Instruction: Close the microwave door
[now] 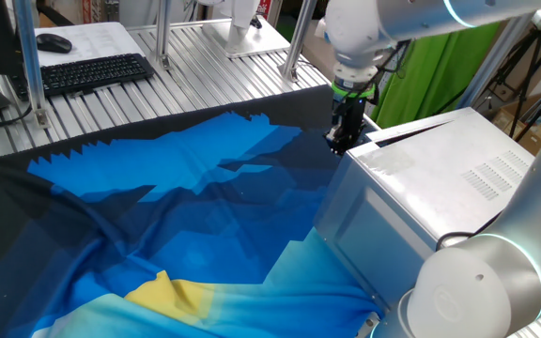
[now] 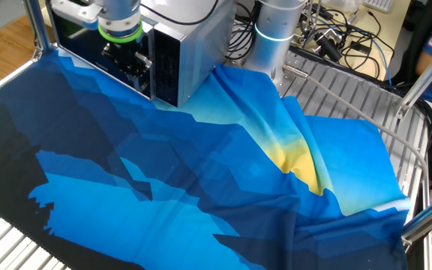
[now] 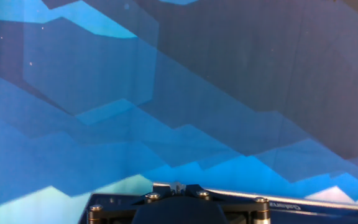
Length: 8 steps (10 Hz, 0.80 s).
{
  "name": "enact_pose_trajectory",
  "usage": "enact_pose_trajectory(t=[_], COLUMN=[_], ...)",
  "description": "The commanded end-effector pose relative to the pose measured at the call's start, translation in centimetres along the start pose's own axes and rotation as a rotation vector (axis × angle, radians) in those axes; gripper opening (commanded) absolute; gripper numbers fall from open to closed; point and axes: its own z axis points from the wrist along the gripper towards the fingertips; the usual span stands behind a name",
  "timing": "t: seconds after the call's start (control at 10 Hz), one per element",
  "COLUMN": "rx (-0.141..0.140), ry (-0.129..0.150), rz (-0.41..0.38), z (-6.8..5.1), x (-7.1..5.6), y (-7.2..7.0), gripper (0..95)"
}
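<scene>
In one fixed view, the microwave (image 1: 440, 178) stands at the right on the blue cloth (image 1: 186, 216), its door (image 1: 360, 230) facing away from the camera. The gripper (image 1: 339, 141) hangs at the door's far top corner; whether its fingers are parted, I cannot tell.

In the other fixed view, the gripper (image 2: 126, 64) sits against the door (image 2: 107, 60).

The hand view shows the cloth (image 3: 166, 93), the gripper's fingers and a silver edge (image 3: 253, 198).
</scene>
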Motion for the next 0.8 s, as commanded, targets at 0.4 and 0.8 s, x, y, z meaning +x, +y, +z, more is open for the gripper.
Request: enact_pose_trajectory(t=[0.4, 0.8], rx=[0.000, -0.106], ry=[-0.021, -0.134], rz=[-0.001, 0.000], z=[2.1, 0.9], x=[1.8, -2.1], y=[0.3, -0.5], gripper=[0.0, 0.0])
